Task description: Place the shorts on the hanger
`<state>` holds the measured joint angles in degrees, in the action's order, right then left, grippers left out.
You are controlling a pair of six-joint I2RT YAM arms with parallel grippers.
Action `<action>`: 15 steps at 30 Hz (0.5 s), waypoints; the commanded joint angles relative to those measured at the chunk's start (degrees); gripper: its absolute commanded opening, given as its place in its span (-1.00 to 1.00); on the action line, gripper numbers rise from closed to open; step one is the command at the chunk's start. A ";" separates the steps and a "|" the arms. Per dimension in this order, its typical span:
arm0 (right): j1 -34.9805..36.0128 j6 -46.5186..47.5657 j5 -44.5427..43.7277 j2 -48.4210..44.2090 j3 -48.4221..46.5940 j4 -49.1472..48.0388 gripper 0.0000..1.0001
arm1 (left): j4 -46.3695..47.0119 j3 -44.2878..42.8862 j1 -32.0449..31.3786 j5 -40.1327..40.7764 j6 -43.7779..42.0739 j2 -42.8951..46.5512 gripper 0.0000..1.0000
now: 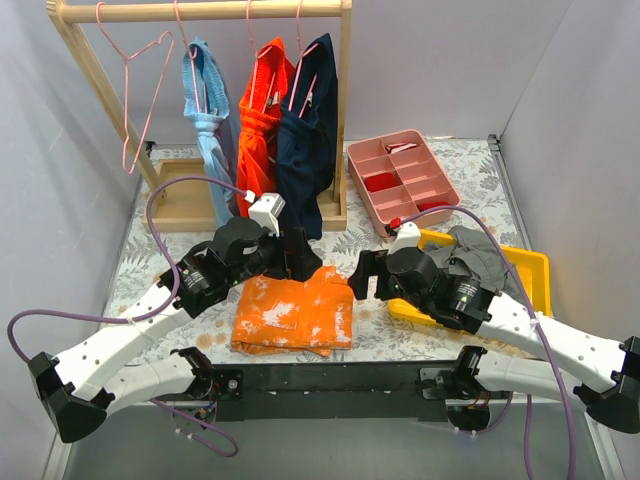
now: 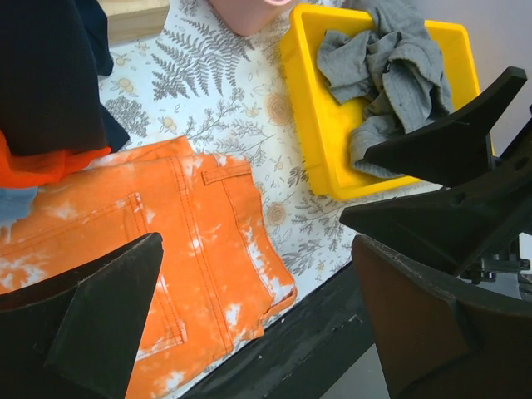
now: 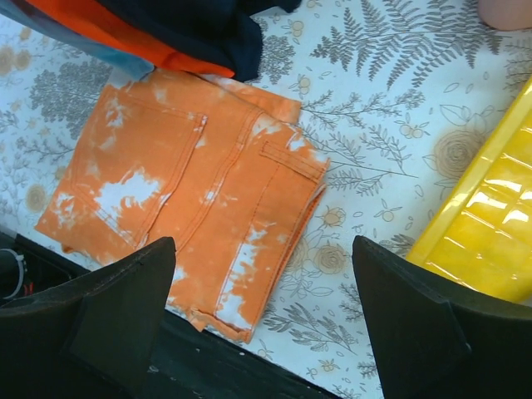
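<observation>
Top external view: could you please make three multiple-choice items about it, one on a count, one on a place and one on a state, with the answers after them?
1. How many garments hang on the wooden rail? A) one B) three C) five
2. Where do the grey shorts lie? A) on the wooden rail B) on the floor C) in the yellow tray
3. How is the left gripper? A) shut on the grey shorts B) open, holding nothing C) shut, holding nothing

Answers:
1 B: a light blue garment, a red-orange garment and a navy garment hang there.
2 C: the shorts lie crumpled inside the tray.
3 B: its wrist view shows the fingers wide apart with nothing between them.
</observation>
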<state>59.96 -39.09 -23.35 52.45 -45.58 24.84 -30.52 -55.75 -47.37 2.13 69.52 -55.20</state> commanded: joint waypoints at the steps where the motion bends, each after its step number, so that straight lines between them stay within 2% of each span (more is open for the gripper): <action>1: -0.20 1.39 -4.15 -2.17 -1.70 2.75 0.89 | 3.01 -0.33 0.27 -1.16 -0.17 0.71 0.96; 8: -1.51 1.48 -4.33 -1.03 -1.70 3.54 0.90 | 3.36 -0.86 0.18 -2.04 -0.44 -2.10 0.96; 11: -3.09 0.95 -4.68 -0.33 -2.14 4.95 0.90 | 6.61 0.72 -0.08 -5.12 2.10 -4.55 0.96; 15: -6.52 -0.02 -5.13 -0.59 -1.35 7.59 0.91 | 11.78 4.15 -4.03 -0.14 7.73 -11.23 0.96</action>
<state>56.49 -38.76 -26.41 52.16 -45.60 29.82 -23.81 -54.43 -47.99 -0.62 72.34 -60.75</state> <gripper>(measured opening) 0.948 0.981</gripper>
